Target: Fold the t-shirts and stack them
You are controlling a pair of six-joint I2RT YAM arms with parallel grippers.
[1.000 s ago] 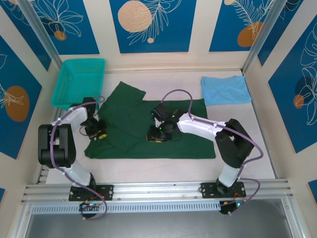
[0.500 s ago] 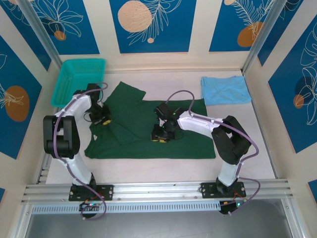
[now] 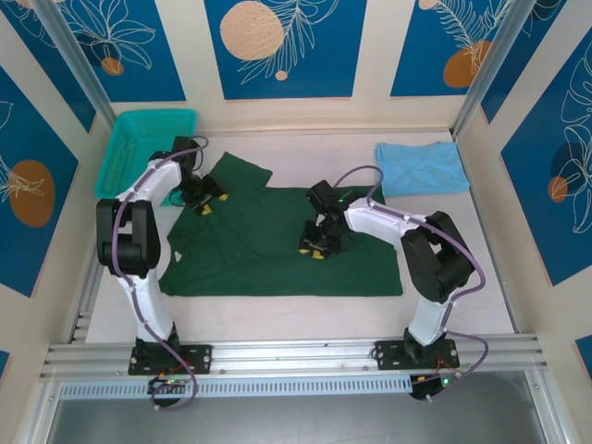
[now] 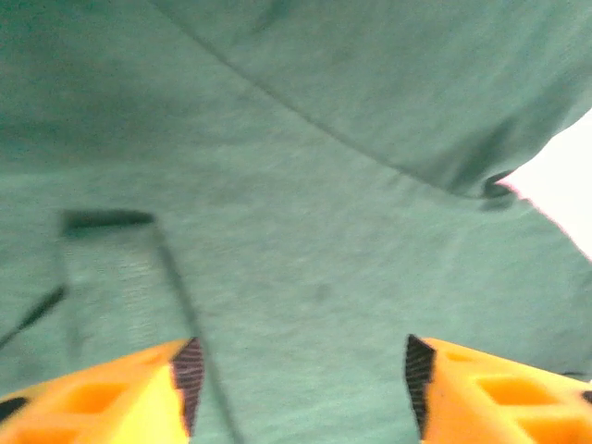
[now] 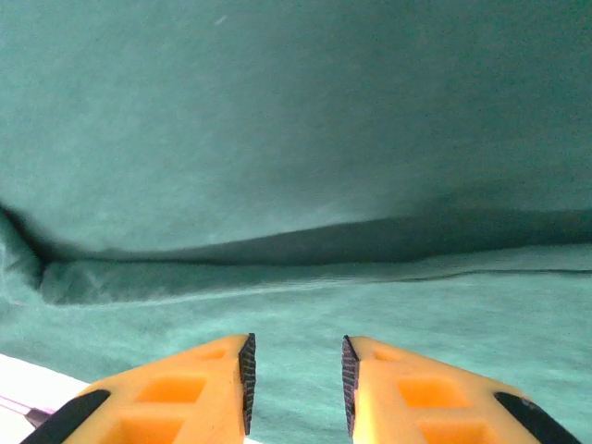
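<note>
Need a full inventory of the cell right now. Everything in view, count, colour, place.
green t-shirt: 1, dark green, spread across the table's middle
blue t-shirt: 1, light blue, folded, far right of the table
basket: 1, teal mesh, far left corner
table: 1, off-white, under everything
wall panels: several, blue with leaf print, around the table
rail: 1, silver, near edge
left arm: 1, black and white, reaching to the shirt's far left
right arm: 1, black and white, reaching to the shirt's centre
left gripper: 1, orange fingers, open over green cloth
right gripper: 1, orange fingers, narrow gap, grip unclear
</note>
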